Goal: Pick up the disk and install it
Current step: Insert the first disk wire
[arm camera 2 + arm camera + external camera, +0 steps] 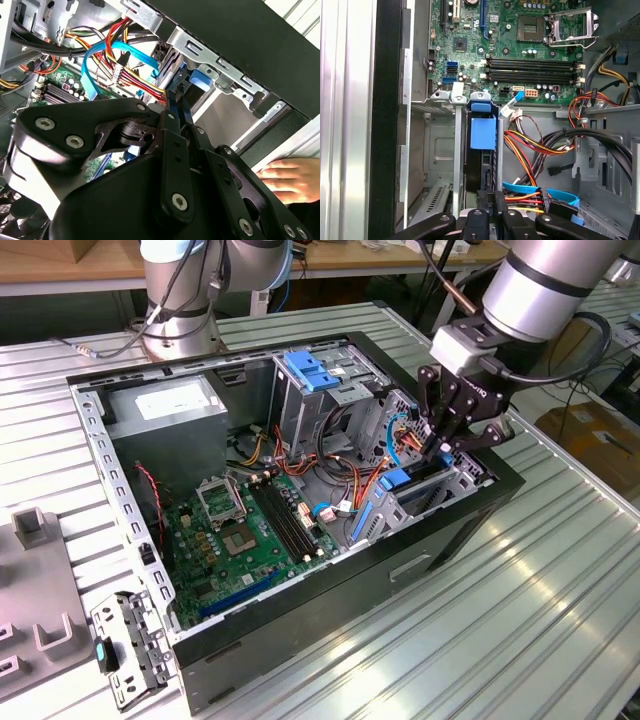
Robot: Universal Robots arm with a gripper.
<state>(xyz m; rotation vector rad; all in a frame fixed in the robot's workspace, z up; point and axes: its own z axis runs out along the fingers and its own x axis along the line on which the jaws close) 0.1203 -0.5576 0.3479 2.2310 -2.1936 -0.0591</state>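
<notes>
One disk (483,165), seated on edge in your case's (480,515) drive cage.
You see its dark, thin edge with a blue bracket tab on top, standing between grey metal rails; your gripper (443,448) has its fingers (487,200) closed on its near end.

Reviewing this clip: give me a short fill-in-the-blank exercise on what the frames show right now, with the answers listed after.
1. The claw sits over the drive cage at the exterior view's ____ end of the open computer case.
2. In the first wrist view, the disk stands on edge in the cage, topped by a ____ plastic bracket.
3. In the second wrist view, a person's ____ rests outside the case.
4. The processor socket on the green motherboard is ____.

Answers: right; blue; hand; empty
</notes>
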